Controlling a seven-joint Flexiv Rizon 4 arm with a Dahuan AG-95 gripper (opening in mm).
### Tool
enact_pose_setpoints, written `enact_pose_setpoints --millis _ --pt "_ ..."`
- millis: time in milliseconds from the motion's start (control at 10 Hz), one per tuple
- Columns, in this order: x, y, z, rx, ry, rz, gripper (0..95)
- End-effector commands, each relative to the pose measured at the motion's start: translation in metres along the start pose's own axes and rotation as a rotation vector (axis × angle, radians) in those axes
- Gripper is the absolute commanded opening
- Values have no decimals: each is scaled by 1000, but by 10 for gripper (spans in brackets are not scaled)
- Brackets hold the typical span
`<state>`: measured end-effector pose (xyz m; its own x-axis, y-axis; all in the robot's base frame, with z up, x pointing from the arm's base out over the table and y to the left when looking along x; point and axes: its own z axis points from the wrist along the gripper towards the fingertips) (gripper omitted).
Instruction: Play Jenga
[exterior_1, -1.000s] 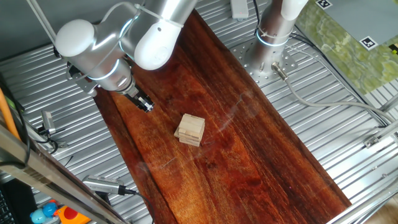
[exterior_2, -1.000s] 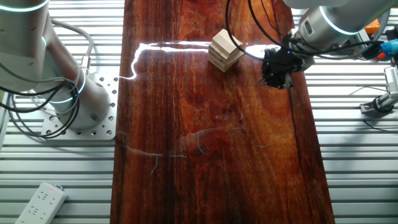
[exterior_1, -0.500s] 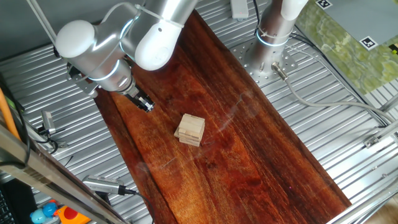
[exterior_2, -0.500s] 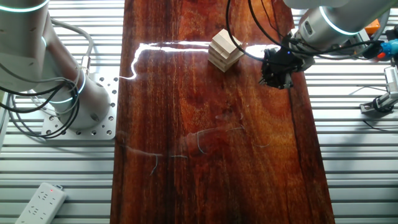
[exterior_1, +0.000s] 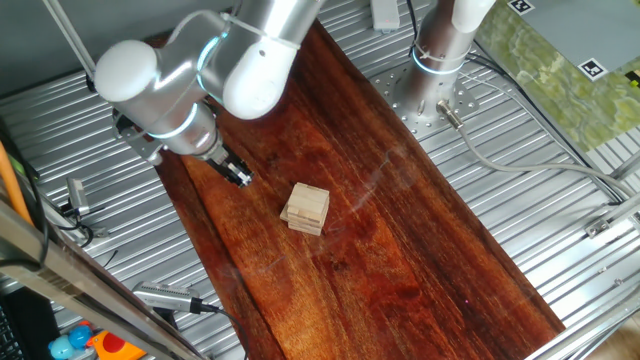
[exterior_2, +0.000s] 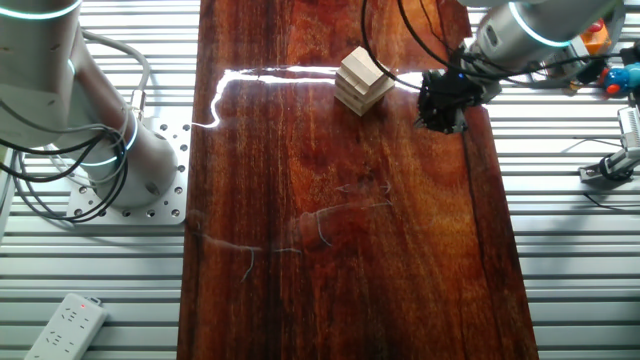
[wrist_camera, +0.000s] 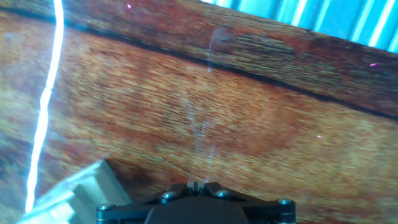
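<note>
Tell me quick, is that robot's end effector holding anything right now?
End effector: holds nothing, beside the Jenga stack without touching it; fingers look closed together.

The arm (exterior_1: 240, 60) consists of smooth silver-white rounded joint housings; a thin light-blue ring marks one joint seam. Its silver column (exterior_1: 440, 45) stands on a perforated metal base plate (exterior_2: 135, 185). Black cables (exterior_2: 410, 40) run to the black gripper (exterior_2: 442, 100). In the hand view, round screw heads (wrist_camera: 166, 196) sit along the black gripper body.
</note>
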<state>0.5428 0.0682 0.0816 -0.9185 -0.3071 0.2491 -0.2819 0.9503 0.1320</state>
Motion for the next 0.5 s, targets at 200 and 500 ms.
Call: enact_pose_setpoints --millis 200,500 --pt "-4 16 -7 -44 -29 51 0" --pt "-5 37 -16 -56 -38 121 0"
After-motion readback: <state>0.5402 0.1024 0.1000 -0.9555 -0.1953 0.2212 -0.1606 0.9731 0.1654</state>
